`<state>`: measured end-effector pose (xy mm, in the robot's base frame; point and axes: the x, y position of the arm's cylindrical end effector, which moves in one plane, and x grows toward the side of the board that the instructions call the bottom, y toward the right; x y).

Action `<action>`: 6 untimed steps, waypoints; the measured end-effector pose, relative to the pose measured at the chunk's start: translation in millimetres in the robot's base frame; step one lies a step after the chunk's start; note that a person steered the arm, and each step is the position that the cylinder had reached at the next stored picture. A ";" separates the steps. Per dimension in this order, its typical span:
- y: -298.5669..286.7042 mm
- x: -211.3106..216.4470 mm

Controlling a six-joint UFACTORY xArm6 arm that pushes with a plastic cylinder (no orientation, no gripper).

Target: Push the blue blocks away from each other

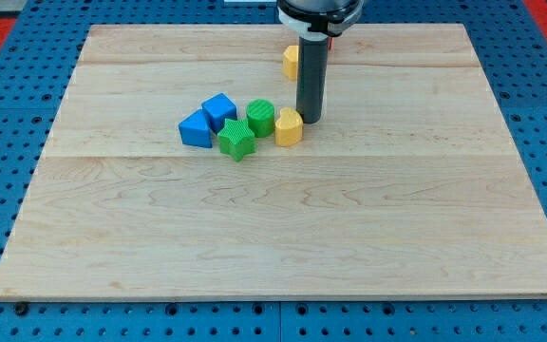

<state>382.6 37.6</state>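
Note:
Two blue blocks sit left of the board's middle, touching each other: a blue cube (220, 110) and a blue triangular block (196, 128) to its lower left. My tip (309, 120) rests on the board to the right of the cluster, right beside a yellow heart-shaped block (289, 126). The tip is well to the right of both blue blocks, with green blocks between them.
A green round block (261, 116) and a green star block (237, 139) lie between the blue blocks and the yellow heart. Another yellow block (292, 62) sits near the view's top, partly hidden behind the rod. The wooden board (283, 237) lies on a blue pegboard.

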 end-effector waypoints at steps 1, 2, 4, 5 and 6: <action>-9.8 -31.6; -39.5 -5.3; -92.4 55.3; -109.5 56.6; -105.3 21.5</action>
